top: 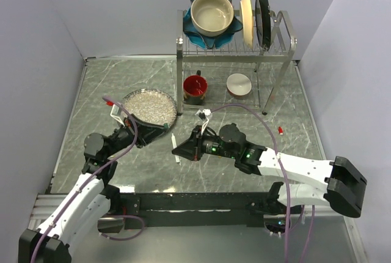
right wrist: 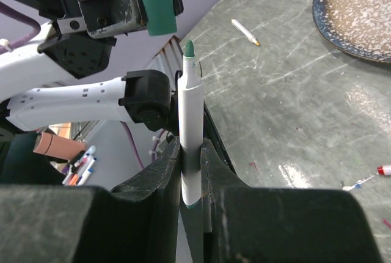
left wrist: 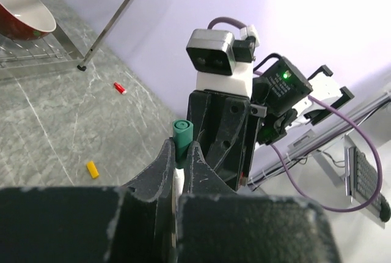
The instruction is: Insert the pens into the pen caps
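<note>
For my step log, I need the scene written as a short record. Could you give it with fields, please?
left gripper: shut on green cap
right gripper: shut on green pen, tip pointing out past the fingers
pen and cap: close together but apart, not yet joined
loose caps: red cap and yellow cap, both lying on the table
loose pens: yellow-tipped pen lying on the table
</note>
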Robot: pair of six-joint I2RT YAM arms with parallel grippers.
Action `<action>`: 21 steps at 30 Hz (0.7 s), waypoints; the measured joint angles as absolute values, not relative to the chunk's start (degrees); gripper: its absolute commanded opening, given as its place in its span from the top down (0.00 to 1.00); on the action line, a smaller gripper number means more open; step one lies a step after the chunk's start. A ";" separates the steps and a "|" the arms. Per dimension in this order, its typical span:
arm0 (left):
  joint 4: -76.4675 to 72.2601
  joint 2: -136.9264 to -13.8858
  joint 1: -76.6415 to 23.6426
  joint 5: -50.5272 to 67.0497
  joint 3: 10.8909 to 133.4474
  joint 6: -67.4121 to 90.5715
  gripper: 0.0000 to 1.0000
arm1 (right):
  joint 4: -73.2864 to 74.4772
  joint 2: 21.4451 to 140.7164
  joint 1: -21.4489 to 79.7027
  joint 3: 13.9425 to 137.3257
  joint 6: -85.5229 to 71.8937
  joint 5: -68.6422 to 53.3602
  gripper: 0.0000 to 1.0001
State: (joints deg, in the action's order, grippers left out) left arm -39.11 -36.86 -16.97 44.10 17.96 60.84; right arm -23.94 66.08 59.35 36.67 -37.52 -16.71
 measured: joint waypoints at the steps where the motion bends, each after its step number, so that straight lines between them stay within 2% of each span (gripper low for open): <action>1: -39.44 -36.84 -16.97 43.77 17.69 61.25 0.99 | -24.23 66.35 59.44 36.67 -37.67 -16.62 1.00; 21: -37.47 -33.56 -17.34 40.82 17.45 61.01 0.99 | -26.44 68.88 62.57 38.48 -38.74 -16.21 1.00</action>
